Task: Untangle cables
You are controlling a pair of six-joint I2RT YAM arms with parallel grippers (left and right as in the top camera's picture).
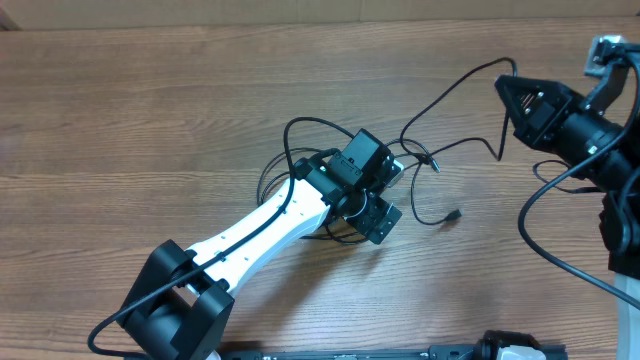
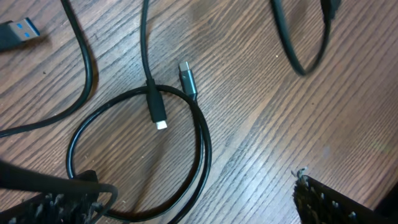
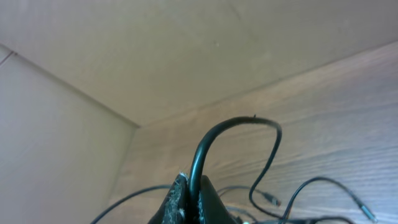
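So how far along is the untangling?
Early. Nothing looks fully separated yet. In hand: right fingers shut on one cable that arcs back to the tangle. Left to do: the coil under the open left fingers, with a plug end lying across it, and the other cords around it.

From overhead, my white left arm [image 1: 265, 228] hides the middle of the tangle of thin black cables [image 1: 318, 122] at the centre of the brown wooden table [image 1: 130, 110]. In my left wrist view, the fingertips of my left gripper [image 2: 193, 202] are cropped by the lower edge, and a blue USB plug [image 2: 15, 34] by the left. One cable vanishes between the pinched fingers of my right gripper [image 3: 189, 199].
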